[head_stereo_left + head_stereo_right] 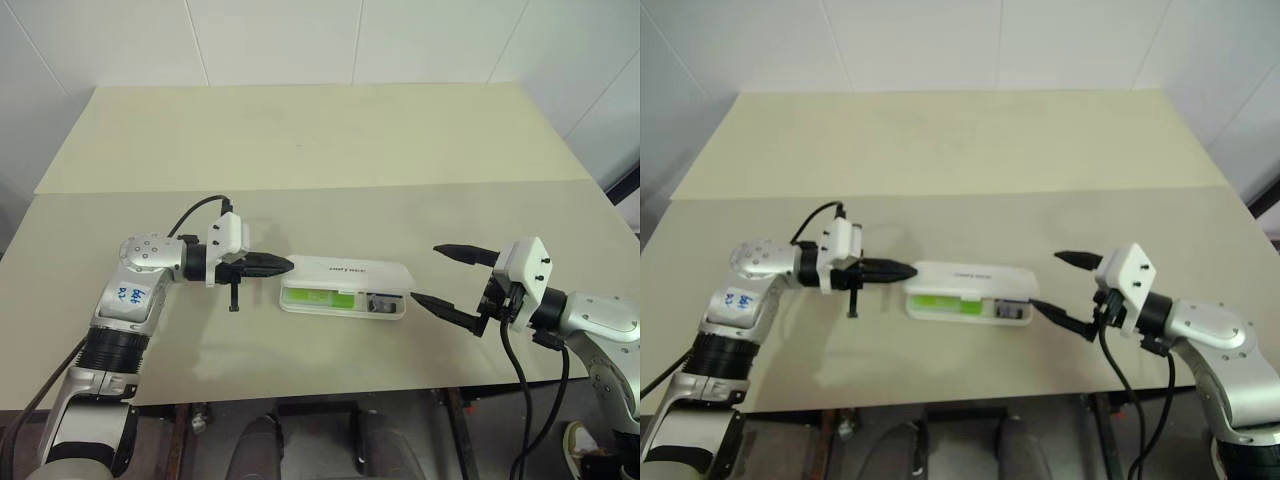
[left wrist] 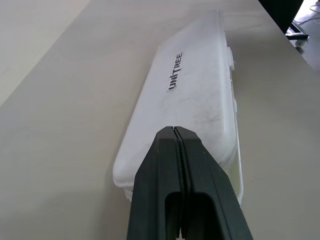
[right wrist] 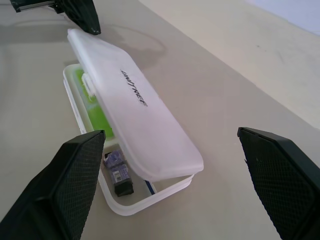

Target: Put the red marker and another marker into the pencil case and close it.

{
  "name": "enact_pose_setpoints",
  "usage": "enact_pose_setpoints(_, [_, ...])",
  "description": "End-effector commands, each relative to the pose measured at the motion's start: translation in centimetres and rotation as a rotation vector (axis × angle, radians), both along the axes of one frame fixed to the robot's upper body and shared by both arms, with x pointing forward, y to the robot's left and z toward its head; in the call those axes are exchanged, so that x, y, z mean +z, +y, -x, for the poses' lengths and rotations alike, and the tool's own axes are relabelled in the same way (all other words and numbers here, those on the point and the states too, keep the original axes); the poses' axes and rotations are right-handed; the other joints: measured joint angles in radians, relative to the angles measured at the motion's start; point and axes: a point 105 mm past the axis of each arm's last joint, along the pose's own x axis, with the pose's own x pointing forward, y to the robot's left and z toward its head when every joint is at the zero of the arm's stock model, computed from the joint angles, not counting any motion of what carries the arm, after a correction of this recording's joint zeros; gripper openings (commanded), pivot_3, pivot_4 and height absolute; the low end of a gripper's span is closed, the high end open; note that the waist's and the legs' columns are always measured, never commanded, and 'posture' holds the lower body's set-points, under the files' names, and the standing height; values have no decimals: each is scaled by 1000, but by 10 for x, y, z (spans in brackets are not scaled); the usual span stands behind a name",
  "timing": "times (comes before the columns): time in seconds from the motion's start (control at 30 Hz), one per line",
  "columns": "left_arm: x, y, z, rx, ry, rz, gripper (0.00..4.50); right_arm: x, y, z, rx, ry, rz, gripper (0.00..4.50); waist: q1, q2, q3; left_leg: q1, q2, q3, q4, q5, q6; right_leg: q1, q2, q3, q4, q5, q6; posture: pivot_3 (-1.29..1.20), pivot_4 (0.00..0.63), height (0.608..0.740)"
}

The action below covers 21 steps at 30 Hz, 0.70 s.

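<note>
One white case lies mid-table, lid half-lowered, not shut. Inside sit one green highlighter and one small dark block. Two grippers flank it: the left gripper, clenched and empty, at the lid's end; the right gripper, spread wide, holding nothing.

The half-lowered lid of the flat white plastic pencil case hides most of the lime-green highlighter inside.
</note>
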Motion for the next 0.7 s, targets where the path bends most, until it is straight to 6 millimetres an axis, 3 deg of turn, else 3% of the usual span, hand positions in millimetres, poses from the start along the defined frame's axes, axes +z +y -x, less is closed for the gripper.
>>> enact_pose_setpoints(0.03, [-9,-4,5,-39,-3,-81,39,8,0,-1,-5,-51,-12,4500,0,0,0,0,0,0,0,0,0,0,0,0,0,0,0,0,150,740])
enact_pose_setpoints(0.33, [-26,-25,-9,2,28,-152,39,9,3,-2,-17,-69,-28,4500,3,0,0,0,0,0,1,0,0,1,0,0,0,0,-1,0,150,740])
enact_pose_setpoints(0.53, [-20,-43,-14,-2,18,-170,39,7,5,-1,-26,-68,-41,4500,1,0,0,0,0,0,3,0,0,2,0,0,0,0,-1,0,150,740])
enact_pose_setpoints(0.7, [-11,-55,-6,-64,29,-194,39,5,6,-1,-31,-65,-46,4500,1,0,0,0,0,0,4,0,0,2,0,0,1,0,0,0,150,740])
